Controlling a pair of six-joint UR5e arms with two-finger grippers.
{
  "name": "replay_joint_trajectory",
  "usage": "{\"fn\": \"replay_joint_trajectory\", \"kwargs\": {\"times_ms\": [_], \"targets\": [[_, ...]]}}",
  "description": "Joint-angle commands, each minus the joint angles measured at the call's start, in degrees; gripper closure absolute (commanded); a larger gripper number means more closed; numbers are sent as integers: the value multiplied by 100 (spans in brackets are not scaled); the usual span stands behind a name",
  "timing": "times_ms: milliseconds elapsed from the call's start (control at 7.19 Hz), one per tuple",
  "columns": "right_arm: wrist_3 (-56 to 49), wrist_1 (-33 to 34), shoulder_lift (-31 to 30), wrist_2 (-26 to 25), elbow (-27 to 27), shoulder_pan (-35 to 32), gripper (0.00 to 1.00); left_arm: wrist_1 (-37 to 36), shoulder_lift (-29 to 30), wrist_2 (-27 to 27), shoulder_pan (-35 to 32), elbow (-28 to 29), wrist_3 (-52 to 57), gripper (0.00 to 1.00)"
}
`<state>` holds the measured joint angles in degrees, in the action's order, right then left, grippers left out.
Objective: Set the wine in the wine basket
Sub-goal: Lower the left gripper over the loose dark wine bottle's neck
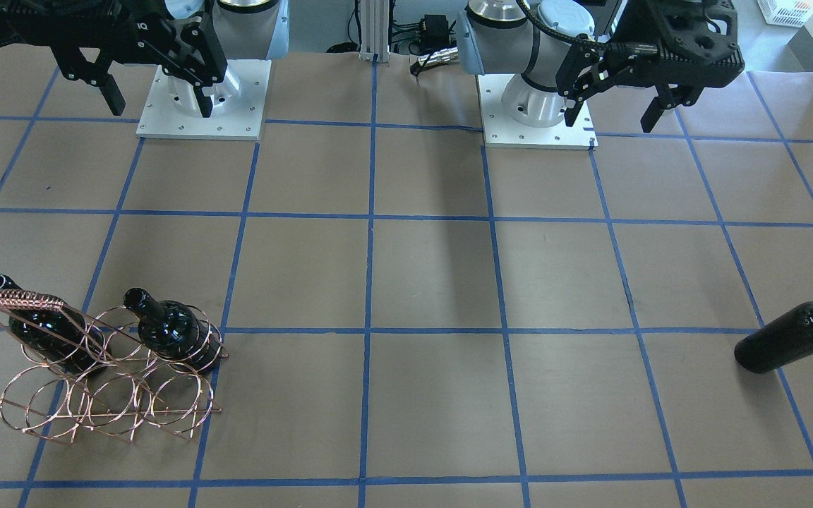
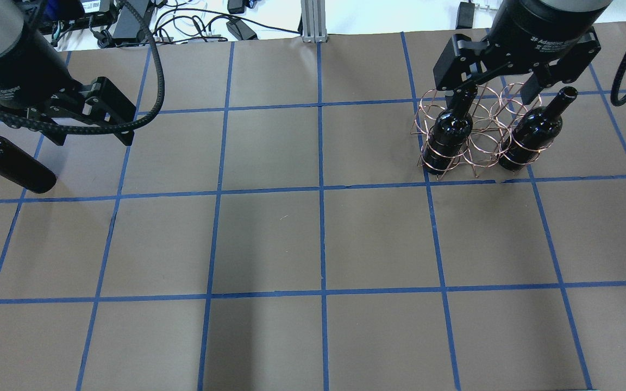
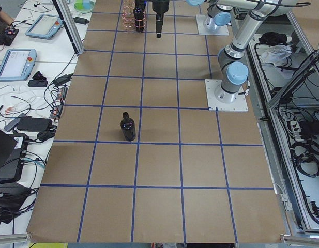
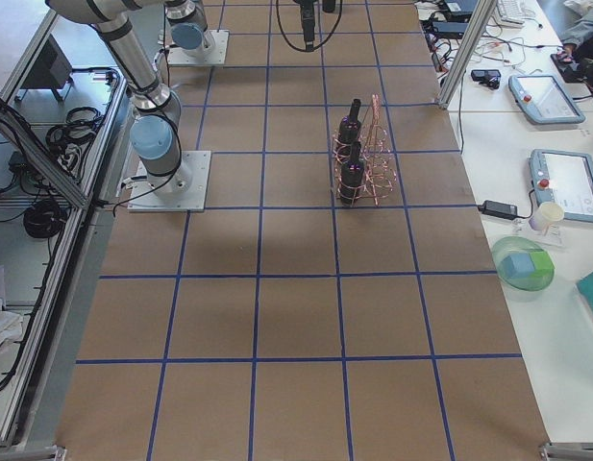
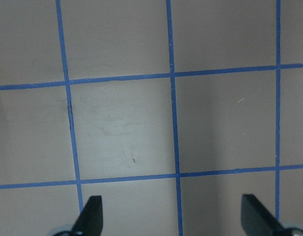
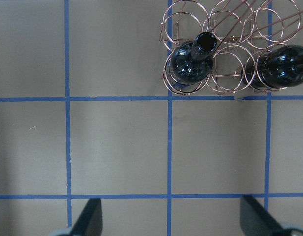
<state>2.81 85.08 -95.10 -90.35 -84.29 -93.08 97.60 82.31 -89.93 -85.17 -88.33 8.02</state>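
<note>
The wine [image 2: 11,163] that is left to place stands upright and alone on the table [image 2: 269,239], far out on the robot's left side, and nothing touches it. The wine basket [image 2: 476,136] sits well apart from it, on the robot's right side of the table. It holds one stored bottle [image 2: 446,138] and a second stored bottle [image 2: 530,136], each seated in the wire rings with its neck up. The basket has free places, and one of them appears to lie between the two.

The left end effector [image 2: 90,133] hangs above the table near the loose wine, a little toward the middle. Its fingers are spread wide with nothing between them, and the left wrist view shows only bare table under the tips. The right end effector [image 2: 489,89] hovers over the table beside the wine basket, also spread and empty, with the basket at the far right of its wrist view.

My reading is that two bottles are done and the step in hand is the reach for the third, with no grasp made yet. The next move calls for the left end effector to shift out over the wine and come down around it. It must then close firmly on the smooth glass without tipping it. A long carry across the table to a free ring follows.
</note>
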Motion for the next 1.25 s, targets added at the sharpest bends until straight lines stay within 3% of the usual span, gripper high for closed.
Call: {"fn": "replay_joint_trajectory", "kwargs": {"times_ms": [0,1113], "targets": [[0,0,0,0,0,0,0,-13,-31,-33,0,0,42,0],[0,0,-9,0,0,0,0,-223,-40,-60,9,-194,42,0]]}}
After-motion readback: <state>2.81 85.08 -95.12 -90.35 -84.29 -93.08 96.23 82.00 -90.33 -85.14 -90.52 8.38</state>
